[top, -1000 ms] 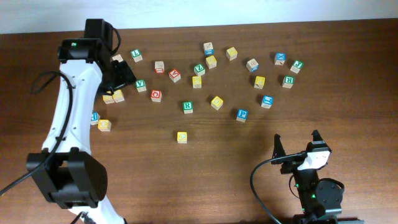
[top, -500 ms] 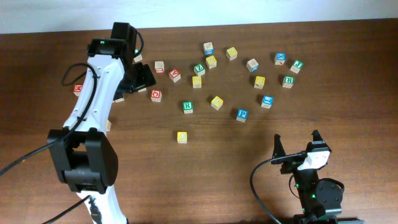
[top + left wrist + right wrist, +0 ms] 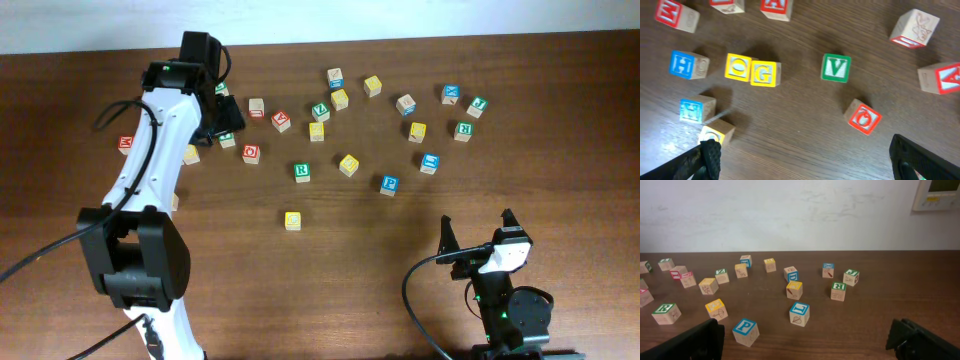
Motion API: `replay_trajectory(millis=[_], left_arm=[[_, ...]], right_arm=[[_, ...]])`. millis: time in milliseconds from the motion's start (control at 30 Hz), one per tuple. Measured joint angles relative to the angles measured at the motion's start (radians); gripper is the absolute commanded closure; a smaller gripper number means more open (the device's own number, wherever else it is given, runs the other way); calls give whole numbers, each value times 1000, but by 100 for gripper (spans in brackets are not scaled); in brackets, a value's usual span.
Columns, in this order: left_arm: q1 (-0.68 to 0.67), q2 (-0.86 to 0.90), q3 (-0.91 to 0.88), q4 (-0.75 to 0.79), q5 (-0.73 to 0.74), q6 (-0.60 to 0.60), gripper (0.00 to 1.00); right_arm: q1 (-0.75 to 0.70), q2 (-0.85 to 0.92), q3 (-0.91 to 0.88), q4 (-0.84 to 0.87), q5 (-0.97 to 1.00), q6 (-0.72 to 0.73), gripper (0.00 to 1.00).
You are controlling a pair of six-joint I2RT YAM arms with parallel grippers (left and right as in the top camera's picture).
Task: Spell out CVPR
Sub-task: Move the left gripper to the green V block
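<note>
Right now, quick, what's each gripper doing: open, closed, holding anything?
Left gripper: open, fingers spread wide, holding nothing.
Right gripper: open, fingers spread wide, holding nothing.

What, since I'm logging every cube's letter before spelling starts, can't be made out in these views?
Overhead: the left arm hides cubes beneath it.
Overhead: the yellow cube near the centre is too small to read.
Left wrist: the top edge cuts off a red-lettered cube; a finger and glare obscure the corner cube.
Right wrist: the left-edge cube is cut off.
</note>
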Motion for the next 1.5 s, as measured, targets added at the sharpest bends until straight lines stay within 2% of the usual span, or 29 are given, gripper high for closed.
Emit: replay_trajectory(millis=[133, 333, 367, 400, 433, 567, 733, 900, 1133, 1267, 1500], left_arm=[[6, 0, 0, 0, -71, 0, 1], [52, 0, -1, -8, -74, 0, 0], [51, 0, -5, -8, -72, 0, 2], [51, 0, -9, -8, -70, 0, 11], [51, 0, -37, 1, -62, 0, 14], [51, 0, -53, 80, -55, 4, 13], [43, 0, -56, 226, 102, 3, 12], [-20, 0, -56, 325, 126, 13, 10], [-19, 94, -59, 332, 138, 60, 7], [-19, 94, -59, 333, 180, 105, 7], [-19, 101, -59, 381, 193, 106, 7]], right_arm=[[0, 0, 0, 0, 0, 0, 2], [0, 0, 0, 0, 0, 0, 2], [0, 0, 0, 0, 0, 0, 2], [0, 0, 0, 0, 0, 0, 2], [0, 0, 0, 0, 0, 0, 2], [0, 0, 0, 0, 0, 0, 2], [0, 0, 0, 0, 0, 0, 2], [0, 0, 0, 0, 0, 0, 2], [0, 0, 0, 0, 0, 0, 2], [0, 0, 0, 0, 0, -1, 2], [0, 0, 0, 0, 0, 0, 2]])
